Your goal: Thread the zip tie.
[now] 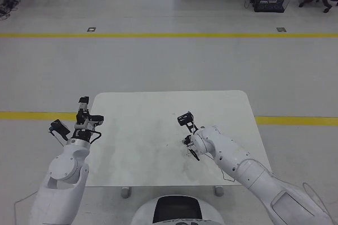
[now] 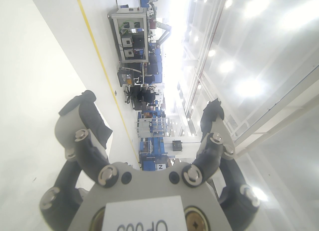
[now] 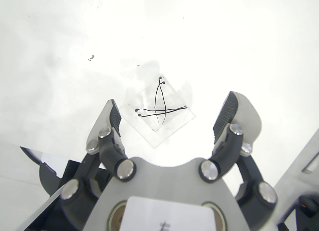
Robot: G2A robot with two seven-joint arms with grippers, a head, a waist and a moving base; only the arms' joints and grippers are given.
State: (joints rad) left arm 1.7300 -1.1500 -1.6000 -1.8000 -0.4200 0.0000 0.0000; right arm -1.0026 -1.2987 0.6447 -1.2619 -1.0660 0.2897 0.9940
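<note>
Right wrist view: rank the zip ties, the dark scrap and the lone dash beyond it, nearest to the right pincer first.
1. zip ties, directly under the right pincer
2. dark scrap, on bare table
3. lone dash, farther past the scrap

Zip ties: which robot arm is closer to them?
Right. The right arm's fingers hover above the zip ties; the left arm's fingers are far off at the table's left edge.
</note>
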